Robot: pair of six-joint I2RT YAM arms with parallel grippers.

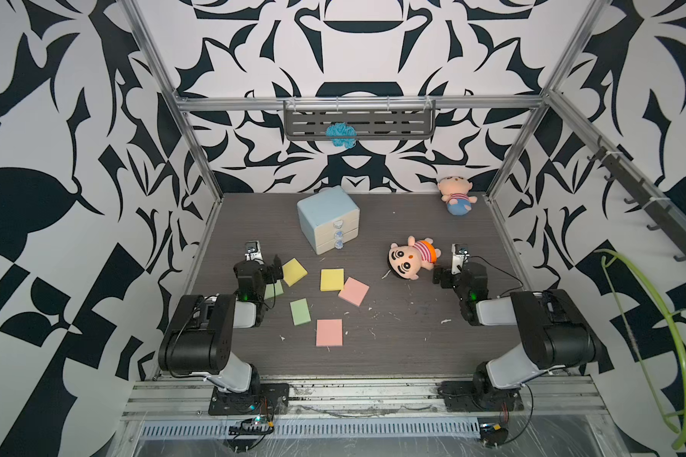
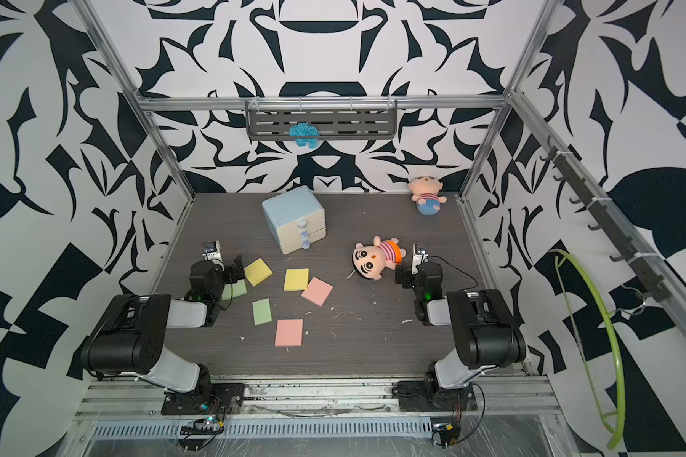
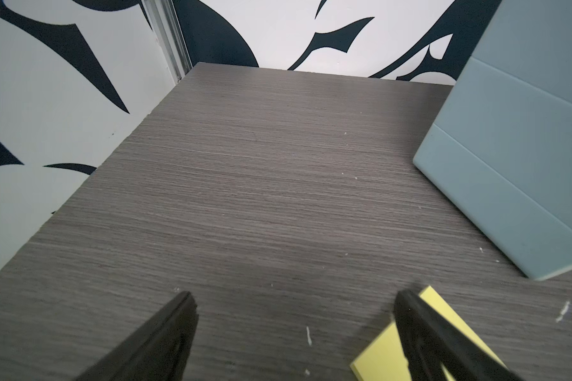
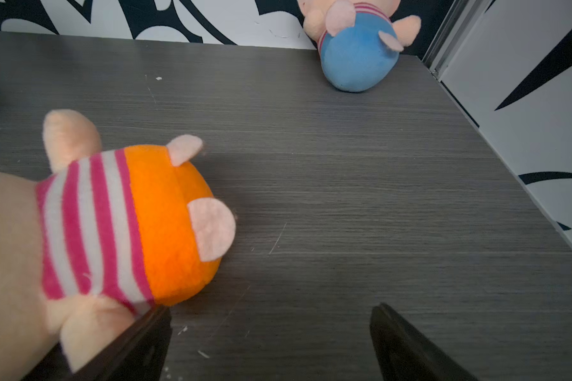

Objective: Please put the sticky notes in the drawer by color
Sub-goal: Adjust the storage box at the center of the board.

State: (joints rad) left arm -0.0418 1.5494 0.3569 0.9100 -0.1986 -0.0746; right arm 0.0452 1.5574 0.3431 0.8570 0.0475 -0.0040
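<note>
Fingers (image 3: 159,343) on the left and fingers (image 4: 407,346) on the right stand spread and empty, and we judge the sticky notes (image 1: 332,279), scattered flat on the worktop (image 1: 412,348) in front of the shut drawer (image 1: 325,213), light, thin and bendable, best pinched across one pad's edge.

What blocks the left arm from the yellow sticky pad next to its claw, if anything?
Likely nothing, so yes. The left claw is open and empty, and the yellow sticky pad lies flat on the table right by one finger. The blue drawer chest stands clear, farther back.
</note>
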